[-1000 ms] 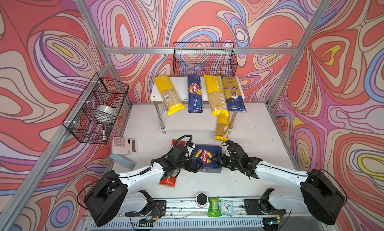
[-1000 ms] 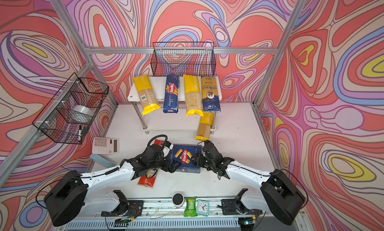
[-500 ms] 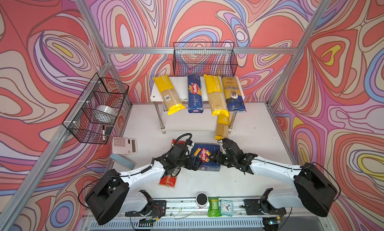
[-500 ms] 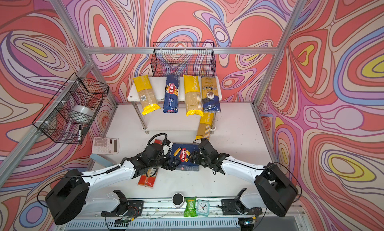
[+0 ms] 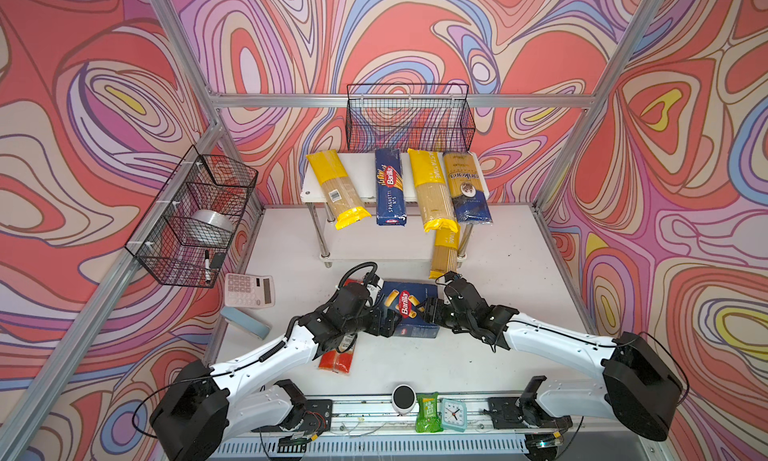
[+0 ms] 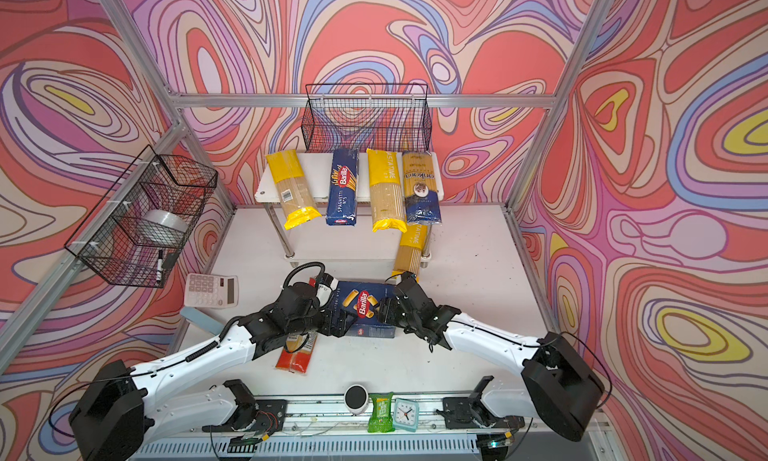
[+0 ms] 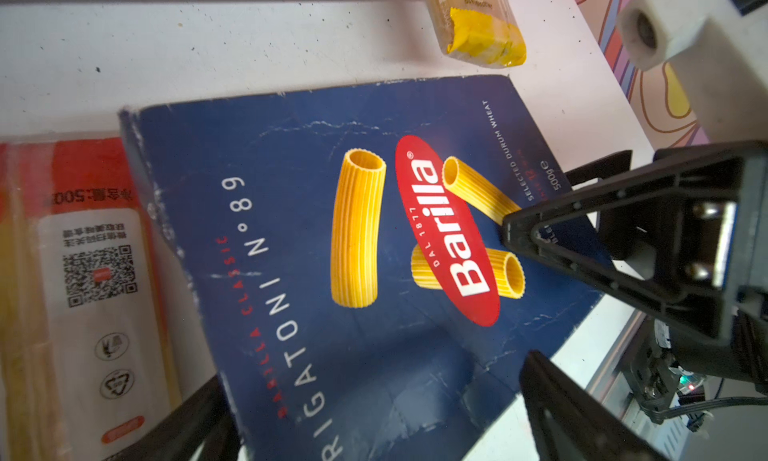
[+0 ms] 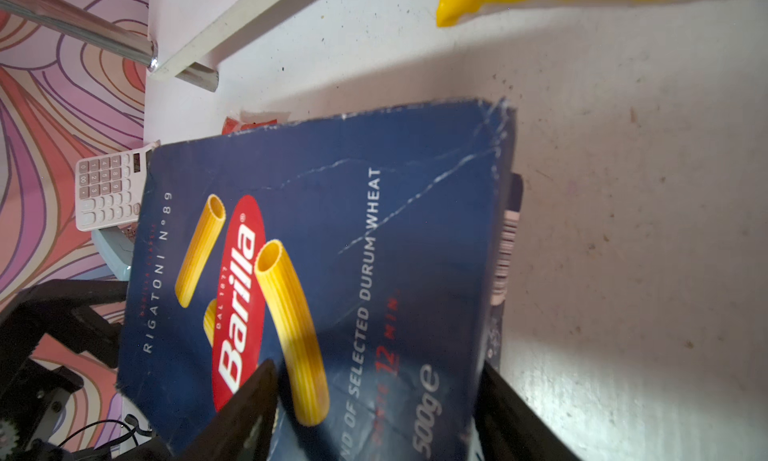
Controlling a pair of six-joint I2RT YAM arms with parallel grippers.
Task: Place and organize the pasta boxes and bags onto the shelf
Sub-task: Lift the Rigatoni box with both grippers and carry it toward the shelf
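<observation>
Gripping the rigatoni box (image 5: 412, 293), right tool (image 5: 430, 309) shows its barcode (image 8: 505, 251) only in wrist view; left tool (image 5: 390, 324) holds the box too, opened wide.

The left arm (image 5: 249, 365) and right arm (image 5: 557, 340) wear glossy white shells between black drum joints. Black cables (image 5: 273, 349) loop along both, one coiled. The black left claw (image 5: 392, 324) and right claw (image 5: 428, 311) carry triangular, open-ribbed fingers (image 7: 582, 199) with silver screws.

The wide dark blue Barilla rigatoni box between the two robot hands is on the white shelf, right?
No: the wide dark blue Barilla rigatoni box, between left hand and right hand, is in front of the white two-tier shelf, over the table, as both top views show.
</observation>
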